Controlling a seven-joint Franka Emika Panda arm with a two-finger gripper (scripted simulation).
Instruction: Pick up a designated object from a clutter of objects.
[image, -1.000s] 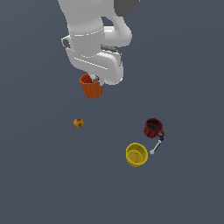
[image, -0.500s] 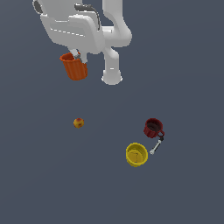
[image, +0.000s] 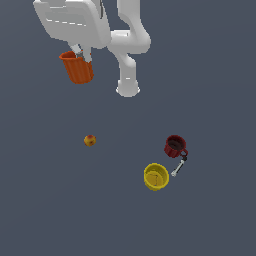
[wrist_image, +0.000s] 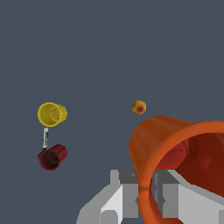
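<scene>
Orange cup (image: 77, 68) risen further toward upper left of exterior view since half second ago, gripper (image: 82, 54) pinching its rim; lift essentially achieved, remaining clutter untouched.

The exterior view looks down from far; the wrist view looks past the near orange cup (wrist_image: 183, 162); both show the yellow cup (image: 156, 176)

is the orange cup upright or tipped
Tipped slightly: the orange cup hangs tilted in the gripper, clamped at the rim.
</scene>
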